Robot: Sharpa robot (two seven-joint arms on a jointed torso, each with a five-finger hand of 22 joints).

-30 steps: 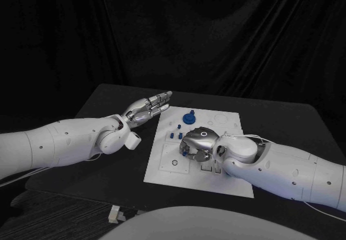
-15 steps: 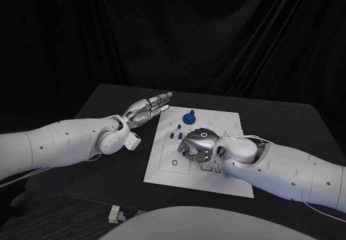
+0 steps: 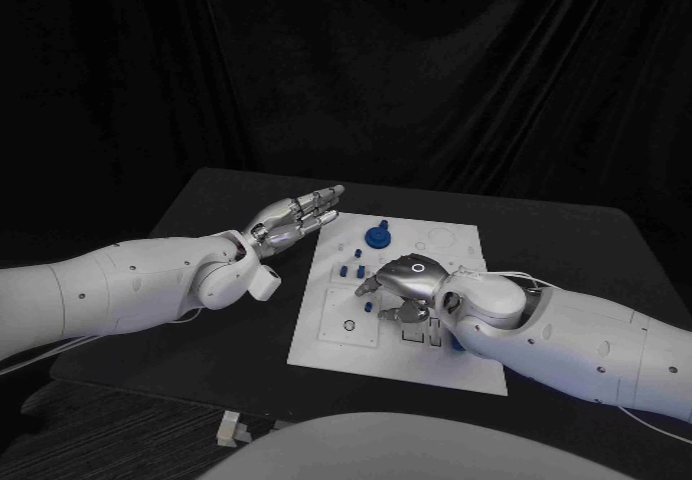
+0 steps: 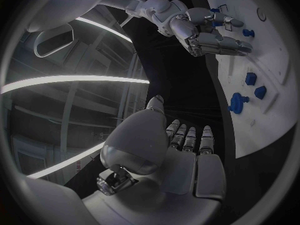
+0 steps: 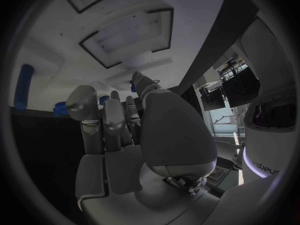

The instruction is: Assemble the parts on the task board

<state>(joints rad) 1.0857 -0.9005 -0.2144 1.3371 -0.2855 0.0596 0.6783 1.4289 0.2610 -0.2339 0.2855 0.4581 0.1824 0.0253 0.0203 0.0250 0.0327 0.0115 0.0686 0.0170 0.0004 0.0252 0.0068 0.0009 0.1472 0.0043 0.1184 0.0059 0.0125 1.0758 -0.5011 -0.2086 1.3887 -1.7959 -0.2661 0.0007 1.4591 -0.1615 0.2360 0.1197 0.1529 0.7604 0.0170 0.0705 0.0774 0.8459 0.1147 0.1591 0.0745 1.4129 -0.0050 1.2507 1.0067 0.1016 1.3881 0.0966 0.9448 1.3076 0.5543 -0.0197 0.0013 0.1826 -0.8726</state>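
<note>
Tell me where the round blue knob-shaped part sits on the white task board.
In the head view the round blue knob-shaped part stands near the white task board's far edge, just off the left hand's fingertips and beyond the right hand.

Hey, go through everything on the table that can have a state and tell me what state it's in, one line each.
Left robot hand: open, fingers straight, holding nothing, beside the board's left edge.
Right robot hand: fingers curled down over the board's middle; whether it holds a part cannot be told.
Task board: lying flat on the table.
Round blue part: standing near the board's far edge, untouched.
Small blue parts: on the board, left of the right hand.
</note>
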